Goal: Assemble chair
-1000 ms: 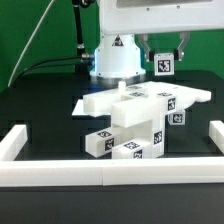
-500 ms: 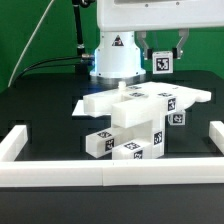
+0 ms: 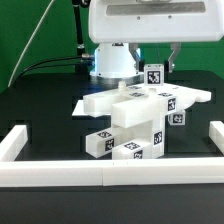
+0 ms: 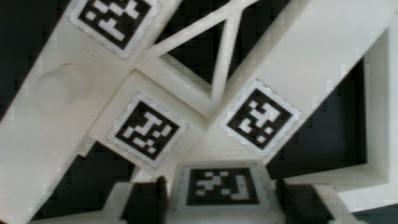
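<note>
While the gripper (image 3: 154, 68) stays pinched on a small tagged block (image 4: 221, 185), both have dropped lower within the last half second. Directly beneath the gripper stands the partly built chair (image 3: 135, 110); seating the block appears next.

The black desk (image 3: 40, 120) carries tagged white chair pieces (image 3: 135, 126) clustered mid-surface, and a low white border rail (image 3: 110, 172) along its near edge and sides.
</note>
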